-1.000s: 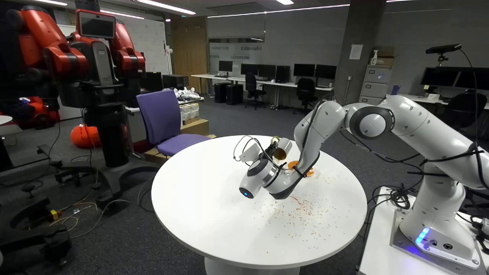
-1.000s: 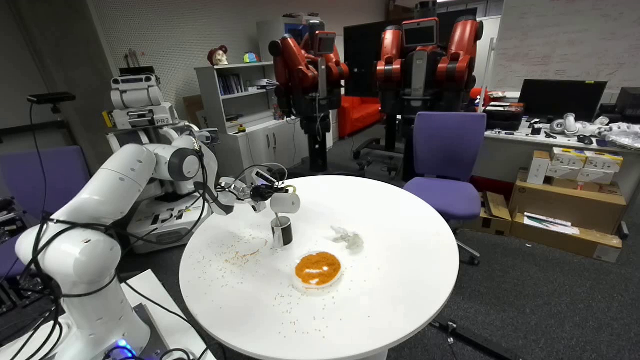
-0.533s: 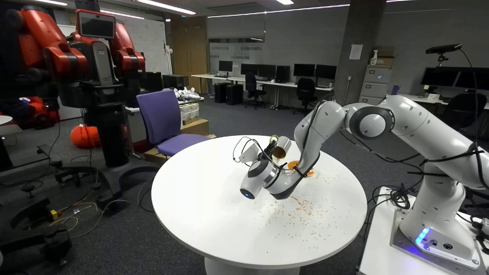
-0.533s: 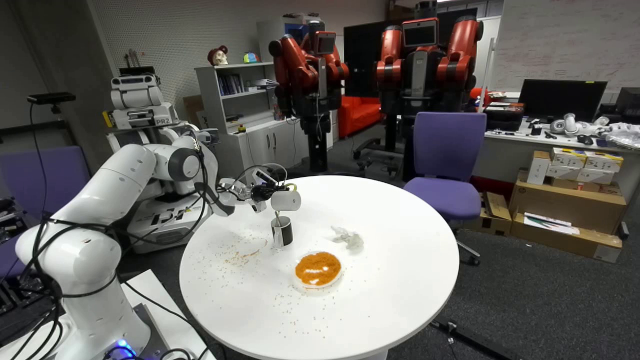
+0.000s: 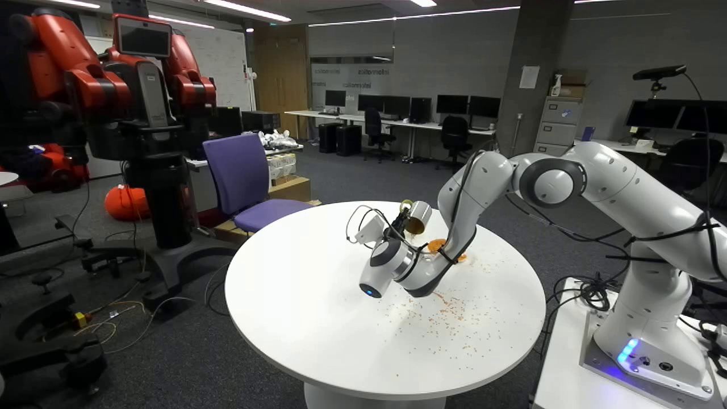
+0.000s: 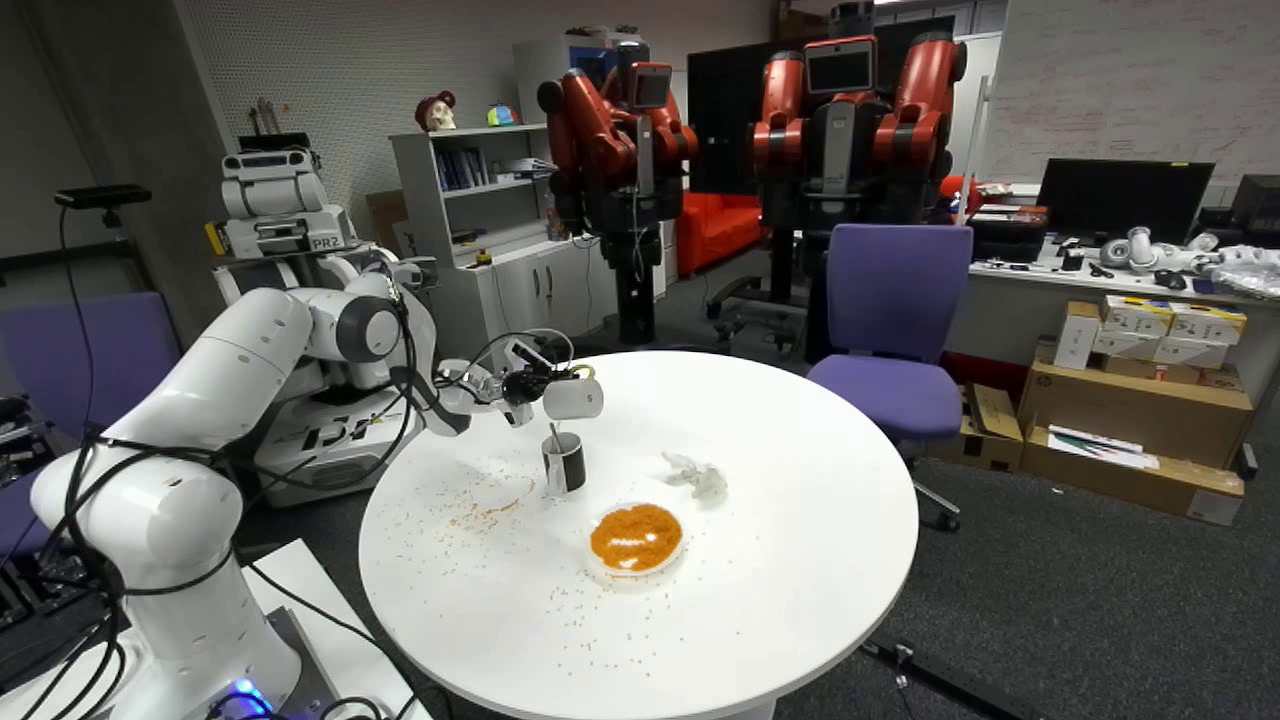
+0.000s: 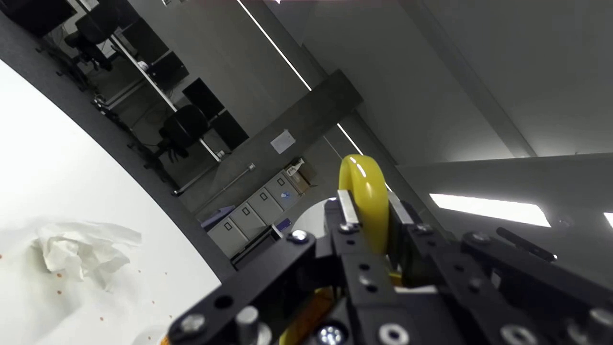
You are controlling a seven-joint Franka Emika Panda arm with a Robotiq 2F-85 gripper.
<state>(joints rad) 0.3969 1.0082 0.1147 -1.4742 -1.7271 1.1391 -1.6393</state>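
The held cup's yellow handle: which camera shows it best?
The wrist view: there the handle shows large and close, pinched by the gripper. In both exterior views it is only a small yellow curve on the white cup.

we saw our black metal gripper (image 7: 373, 207) pinching a glossy curved yellow handle (image 7: 368, 191); a crumpled thin white sheet (image 7: 86, 254) lay on the smooth white tabletop (image 7: 72, 158) near tiny orange specks (image 7: 59, 292).

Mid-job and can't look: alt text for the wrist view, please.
A black metal gripper is shut on a glossy yellow curved handle. At left, a crumpled white tissue-like sheet lies on the smooth white tabletop, with small orange grains scattered near it. The tilted background shows a grey metal filing cabinet, black office chairs and dark monitors.
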